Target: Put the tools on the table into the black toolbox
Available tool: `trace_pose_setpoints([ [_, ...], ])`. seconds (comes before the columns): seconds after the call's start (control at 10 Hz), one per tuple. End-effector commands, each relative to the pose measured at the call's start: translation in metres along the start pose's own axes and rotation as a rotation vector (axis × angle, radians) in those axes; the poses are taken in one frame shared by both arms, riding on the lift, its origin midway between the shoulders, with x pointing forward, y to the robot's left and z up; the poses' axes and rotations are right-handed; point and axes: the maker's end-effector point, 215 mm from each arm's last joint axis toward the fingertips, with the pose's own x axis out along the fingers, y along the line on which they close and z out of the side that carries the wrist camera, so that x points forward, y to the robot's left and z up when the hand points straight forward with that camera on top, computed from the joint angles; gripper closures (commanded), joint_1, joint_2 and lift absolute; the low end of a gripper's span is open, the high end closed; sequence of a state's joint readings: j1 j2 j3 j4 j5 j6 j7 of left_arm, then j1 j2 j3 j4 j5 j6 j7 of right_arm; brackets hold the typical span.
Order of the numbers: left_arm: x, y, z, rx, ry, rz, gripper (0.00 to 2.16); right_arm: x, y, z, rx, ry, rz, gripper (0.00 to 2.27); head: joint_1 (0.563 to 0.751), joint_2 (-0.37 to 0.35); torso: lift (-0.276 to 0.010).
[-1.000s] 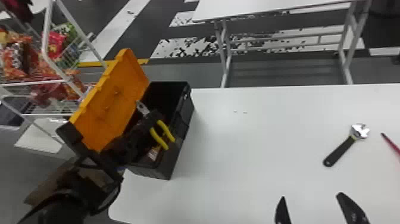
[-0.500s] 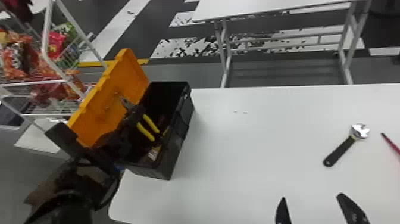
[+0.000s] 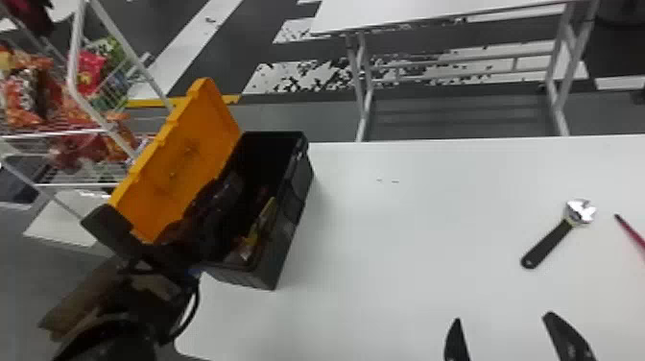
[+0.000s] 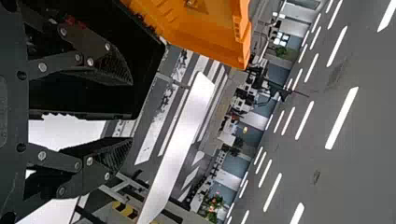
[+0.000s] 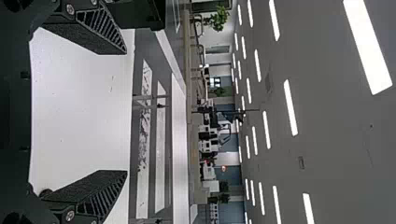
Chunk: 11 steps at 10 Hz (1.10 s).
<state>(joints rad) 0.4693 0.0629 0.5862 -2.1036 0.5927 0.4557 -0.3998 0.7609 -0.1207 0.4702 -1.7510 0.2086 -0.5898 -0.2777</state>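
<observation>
Head view: the black toolbox (image 3: 297, 192) stands on the left part of the white counter (image 3: 408, 249), its orange lid (image 3: 201, 125) raised on the left side; the left arm (image 3: 129, 297) comes in from the lower left, and the left pincer (image 3: 216, 206) is at the open box, dark against its dark interior; yellow handles (image 3: 264, 218) lie inside the box, close to its right wall. An adjustable wrench (image 3: 552, 242) lies on the right part of the counter, silver head away from the robot, black handle slanting nearer and leftward; just beside its head, to the right, lies a slim red tool (image 3: 633, 234) with a dark tip, cut off by the view's edge; the right pincer (image 3: 504, 318) is over the near part of the counter, nearer the robot than the wrench.

In the left wrist view the left pincer (image 4: 131, 111) is released, its two ridged fingers well apart and nothing between them; one finger (image 4: 116, 65) shows against the black box. In the right wrist view the right pincer (image 5: 126, 112) is released too, fingers spread wide and holding nothing. A white rack (image 3: 79, 72) with bright packets (image 3: 29, 96) stands left of the toolbox; another white table (image 3: 408, 12) stands beyond the counter.
</observation>
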Motion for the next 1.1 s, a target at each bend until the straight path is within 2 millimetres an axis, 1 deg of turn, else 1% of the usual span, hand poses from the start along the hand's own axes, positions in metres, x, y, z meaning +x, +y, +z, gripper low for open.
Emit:
trace_pose_setpoints([
  [0.0,-0.006,-0.013,-0.012,-0.002,0.026,-0.022,0.02,0.001,-0.002,0.0,-0.001,-0.001,-0.004,0.11,0.695,0.35,-0.075],
  [0.2,-0.015,-0.043,-0.021,0.018,-0.005,-0.076,0.02,0.003,-0.013,-0.004,0.007,0.014,-0.03,0.11,0.695,0.35,-0.075],
  [0.3,-0.013,-0.06,-0.03,0.029,-0.01,-0.102,0.03,0.005,-0.019,-0.005,0.005,0.021,-0.042,0.11,0.695,0.35,-0.075],
  [0.5,-0.016,-0.08,-0.031,0.071,-0.06,-0.126,0.03,0.006,-0.039,-0.008,0.007,0.04,-0.083,0.11,0.695,0.35,-0.075],
  [0.6,-0.02,-0.087,-0.035,0.079,-0.08,-0.134,0.03,0.007,-0.053,-0.013,0.005,0.062,-0.109,0.11,0.695,0.35,-0.075],
  [0.8,-0.034,-0.105,-0.022,0.184,-0.233,-0.114,0.02,0.012,-0.084,-0.02,0.014,0.097,-0.16,0.11,0.695,0.35,-0.075],
  [0.9,-0.043,-0.115,-0.017,0.195,-0.29,-0.13,0.02,0.014,-0.094,-0.021,0.028,0.112,-0.166,0.11,0.695,0.35,-0.075],
  [1.0,-0.049,-0.12,-0.013,0.201,-0.327,-0.139,0.02,0.014,-0.1,-0.021,0.026,0.115,-0.171,0.11,0.695,0.343,-0.075],
])
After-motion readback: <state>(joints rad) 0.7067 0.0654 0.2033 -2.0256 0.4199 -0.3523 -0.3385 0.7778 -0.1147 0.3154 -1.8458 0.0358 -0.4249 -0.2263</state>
